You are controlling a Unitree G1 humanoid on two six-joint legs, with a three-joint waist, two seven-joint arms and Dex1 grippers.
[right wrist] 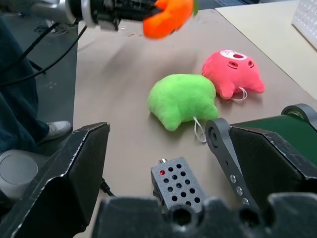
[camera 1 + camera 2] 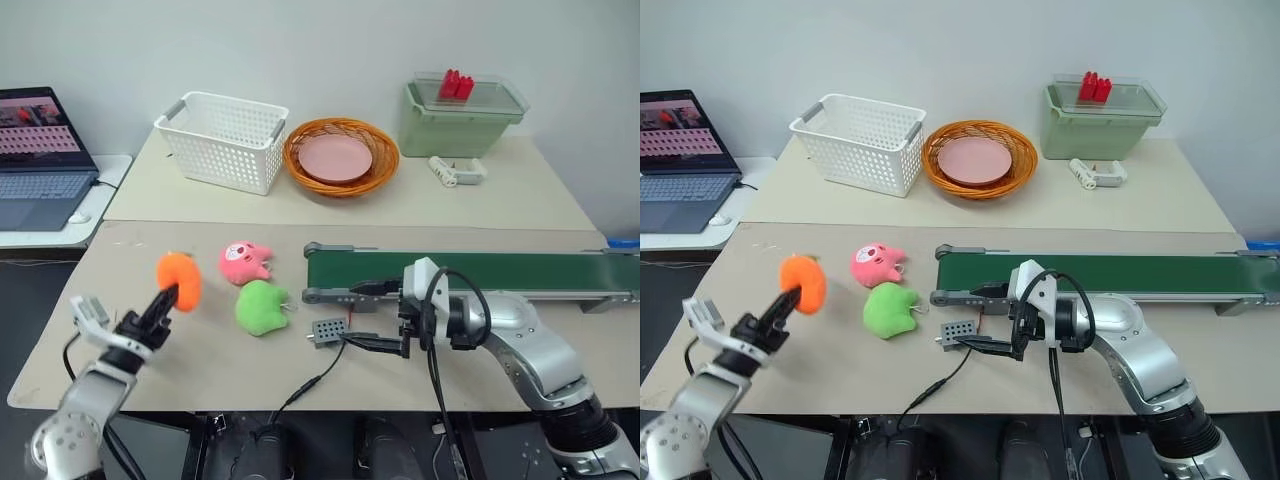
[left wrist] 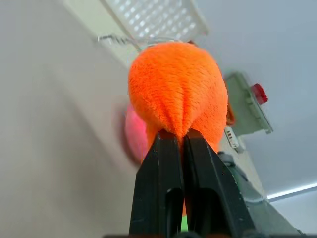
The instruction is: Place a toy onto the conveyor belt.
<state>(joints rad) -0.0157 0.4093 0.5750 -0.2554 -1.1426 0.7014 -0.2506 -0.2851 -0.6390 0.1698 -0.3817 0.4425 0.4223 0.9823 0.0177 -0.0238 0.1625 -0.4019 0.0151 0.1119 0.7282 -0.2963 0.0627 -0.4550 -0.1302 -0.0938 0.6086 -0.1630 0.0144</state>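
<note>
Small bright orange plush toy (image 2: 180, 281), rounded and carrot-like, at left centre of the left eye view, lifted clear of the beige tabletop (image 2: 200, 360). Pinched at its lower edge by left gripper (image 2: 163, 301), the two black fingers (image 3: 171, 168) clamped together on a fold of the fabric in the left wrist view. Gripper slanting up and to the right in frame, toy sitting at its tip.

Long dark green conveyor belt (image 2: 480, 272) in grey metal frame, centre right to the right edge. Long axis running left to right across the frame; near roller end (image 2: 313, 250) facing the toy. Belt well apart from the toy, straight to its right.

Between toy and belt, on the table: pink round plush (image 2: 245, 261) and, just below it, lime green plush (image 2: 262, 307). Both in the path, so carry judged to need height over them.

Right gripper (image 2: 378, 315) at lower centre, just beside the belt's near end, jaws spread and empty, pointing left. Small grey perforated box (image 2: 327, 330) next to it. Right arm nearer the belt, but left arm holds the toy.

Judgement: toy picked up, transfer rightward to the belt not yet done.
</note>
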